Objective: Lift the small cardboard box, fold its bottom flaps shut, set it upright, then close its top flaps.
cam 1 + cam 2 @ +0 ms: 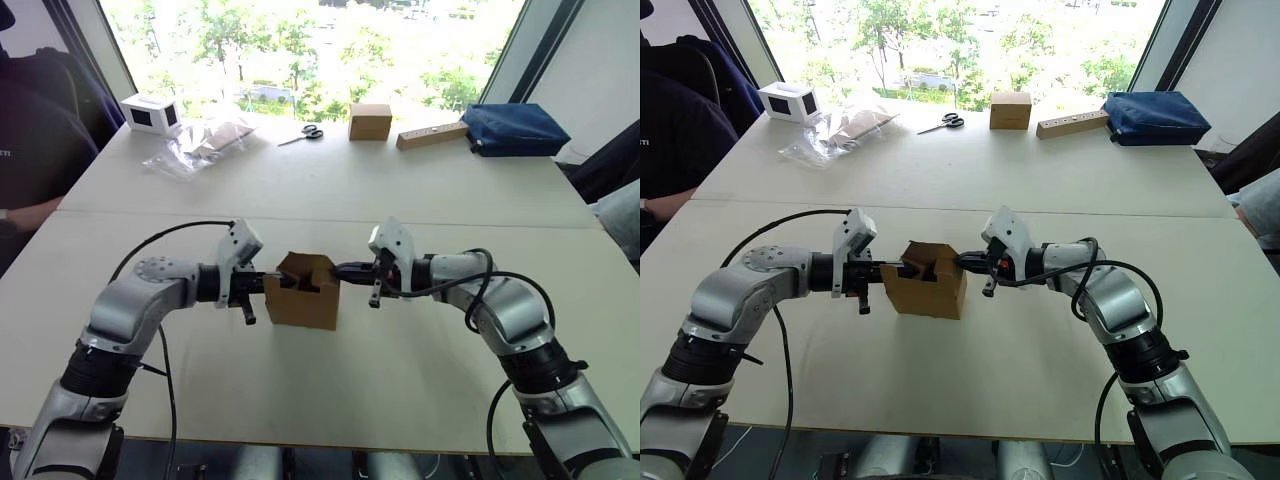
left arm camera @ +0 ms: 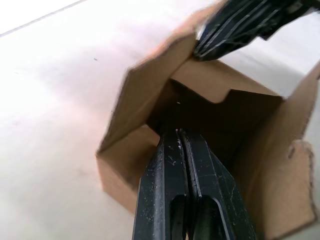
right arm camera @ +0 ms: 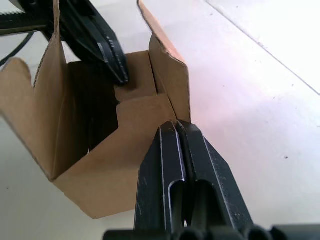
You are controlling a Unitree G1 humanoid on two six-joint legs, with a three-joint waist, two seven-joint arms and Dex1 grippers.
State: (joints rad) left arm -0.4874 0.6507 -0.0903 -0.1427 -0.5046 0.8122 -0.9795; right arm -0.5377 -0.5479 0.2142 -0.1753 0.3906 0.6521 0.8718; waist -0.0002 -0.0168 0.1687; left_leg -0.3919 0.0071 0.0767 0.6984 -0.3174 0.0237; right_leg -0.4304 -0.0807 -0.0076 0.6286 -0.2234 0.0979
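Between my arms on the worktop [image 1: 400,380], the small cardboard box [image 1: 300,300] looks light, thin and bendy; left gripper [image 1: 262,282] and right gripper [image 1: 340,270], both pressed together, push its top flaps [image 1: 308,266].

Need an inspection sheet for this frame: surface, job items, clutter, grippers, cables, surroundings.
Surface: pale table, seam across the middle.
Job's things: small cardboard box standing on the table between the arms, top flaps open.
Clutter: far edge holds a white box, plastic bags, scissors, a cardboard cube, a wooden block, a blue pouch.
Grippers: left gripper shut, tip inside the box; right gripper shut at a flap edge.
Cables: black cables looped along both arms.
Surroundings: window, trees; person seated at left.
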